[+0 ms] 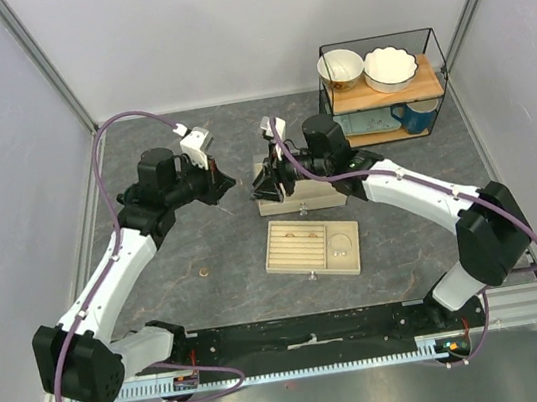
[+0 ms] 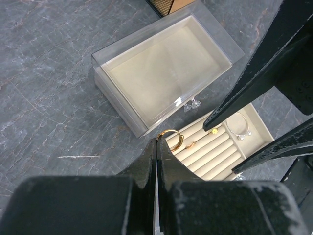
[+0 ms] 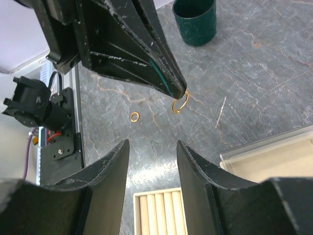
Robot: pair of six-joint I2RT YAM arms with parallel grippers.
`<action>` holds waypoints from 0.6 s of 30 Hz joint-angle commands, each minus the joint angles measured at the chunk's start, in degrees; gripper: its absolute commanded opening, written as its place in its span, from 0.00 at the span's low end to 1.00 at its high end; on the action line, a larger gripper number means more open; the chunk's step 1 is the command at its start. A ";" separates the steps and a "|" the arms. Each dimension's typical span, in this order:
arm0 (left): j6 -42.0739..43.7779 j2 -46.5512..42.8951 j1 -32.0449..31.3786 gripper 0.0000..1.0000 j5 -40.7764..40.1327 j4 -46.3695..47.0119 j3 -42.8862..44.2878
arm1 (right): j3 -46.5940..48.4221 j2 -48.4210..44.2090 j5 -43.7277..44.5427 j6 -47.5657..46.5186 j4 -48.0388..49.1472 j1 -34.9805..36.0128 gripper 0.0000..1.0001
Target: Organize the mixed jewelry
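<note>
My left gripper [image 2: 157, 142] is shut on a gold ring [image 2: 172, 138], which sticks out from its fingertips above the corner of the beige slotted tray [image 2: 208, 156]. The right wrist view shows the same gold ring [image 3: 179, 104] hanging from the left gripper's tip. My right gripper [image 3: 152, 147] faces it, open and empty, a short way off. A second small gold ring [image 3: 134, 116] lies on the table, seen from above as the gold ring [image 1: 203, 271] left of the tray [image 1: 297, 257]. A thin silvery hoop [image 2: 240, 136] lies in the tray's side compartment, and small gold pieces [image 2: 191, 144] sit on its rolls.
A clear-lidded box [image 2: 166, 73] stands behind the tray, with a clear crystal-like knob [image 2: 190, 104] at its front edge. A wire rack [image 1: 382, 83] with bowls and a blue mug [image 1: 416, 116] stands at the back right. A dark green cup [image 3: 194, 19] stands on the table.
</note>
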 commanded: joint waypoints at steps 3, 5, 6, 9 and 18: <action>-5.49 -2.23 -0.64 0.02 -2.44 2.35 -0.31 | 2.85 1.86 -0.84 5.50 6.61 -0.05 0.50; -6.02 -2.31 -0.73 0.02 -2.44 2.18 -0.40 | 3.02 2.48 -0.66 6.30 7.76 -0.05 0.50; -6.29 -2.31 -0.73 0.02 -2.44 2.18 -0.40 | 3.20 2.83 -0.66 7.00 7.93 -0.05 0.50; -6.99 -2.23 -0.99 0.02 -2.18 2.18 -0.40 | 3.20 3.80 -0.57 7.97 9.25 -0.05 0.49; -7.25 -2.40 -1.43 0.02 -2.00 2.26 -0.84 | 5.49 6.52 -0.48 10.61 11.19 -0.05 0.47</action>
